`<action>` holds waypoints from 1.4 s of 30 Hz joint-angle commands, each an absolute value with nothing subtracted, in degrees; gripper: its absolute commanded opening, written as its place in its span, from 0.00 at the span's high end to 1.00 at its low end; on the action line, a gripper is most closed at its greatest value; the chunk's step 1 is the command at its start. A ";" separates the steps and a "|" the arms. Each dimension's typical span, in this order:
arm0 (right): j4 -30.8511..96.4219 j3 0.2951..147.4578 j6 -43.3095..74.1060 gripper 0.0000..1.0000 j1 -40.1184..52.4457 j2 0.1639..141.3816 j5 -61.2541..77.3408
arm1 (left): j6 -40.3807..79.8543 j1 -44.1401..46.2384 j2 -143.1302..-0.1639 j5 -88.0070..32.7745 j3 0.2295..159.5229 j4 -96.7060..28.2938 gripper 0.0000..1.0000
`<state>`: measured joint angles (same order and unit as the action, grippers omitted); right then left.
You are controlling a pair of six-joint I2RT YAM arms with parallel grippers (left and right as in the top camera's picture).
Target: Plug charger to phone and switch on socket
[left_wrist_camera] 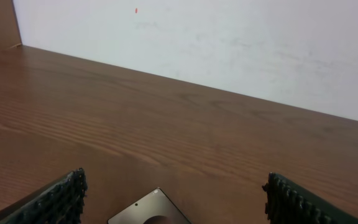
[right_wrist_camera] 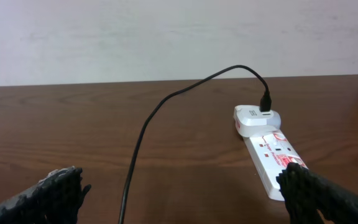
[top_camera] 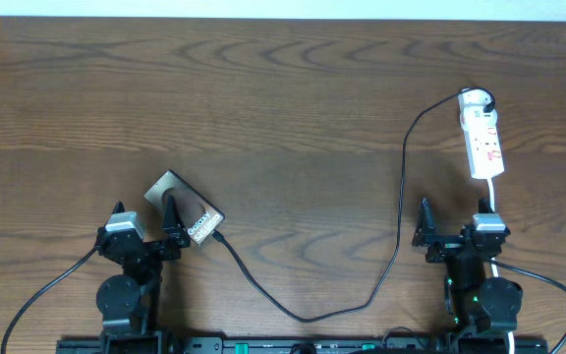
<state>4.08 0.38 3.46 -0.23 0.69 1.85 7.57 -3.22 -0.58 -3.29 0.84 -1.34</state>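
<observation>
Ribbed pads point(left_wrist_camera: 58, 200) of L gripper point(left_wrist_camera: 174, 186) fill the bottom of the left wrist view. Jaws are spread wide, nothing pinched, w/ one corner of the phone point(left_wrist_camera: 149, 211) poking up between them. From overhead the phone lies diagonal on the table point(top_camera: 283, 88), long axis far-left to near-right, label end toward centre. One L finger overlaps its face.

Charger cable point(top_camera: 402, 197) tip meets that label-end short edge; can't tell if it's seated. L arm is nearer if it needs a push.

Other cable end goes into the white adapter point(right_wrist_camera: 255, 118), which sits in the far outlet of the power strip point(right_wrist_camera: 267, 155).

R gripper point(right_wrist_camera: 182, 176) is also spread wide & empty. Strip lies ahead & slightly right of it, long axis pointing away, near end by its right pad. R arm is far nearer, so the switch press looks like its job, prob. a fingertip coming down from above.
</observation>
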 commanded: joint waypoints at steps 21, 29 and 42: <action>4.34 0.32 4.03 0.01 1.65 0.27 1.19 | 7.11 -3.46 -0.23 -3.46 0.23 -3.88 0.11; 4.32 0.32 4.03 0.01 1.65 0.27 1.19 | 7.11 -3.46 -0.23 -3.46 0.23 -3.88 0.11; 4.32 0.32 4.03 0.01 1.65 0.27 1.19 | 7.11 -3.46 -0.23 -3.46 0.23 -3.88 0.11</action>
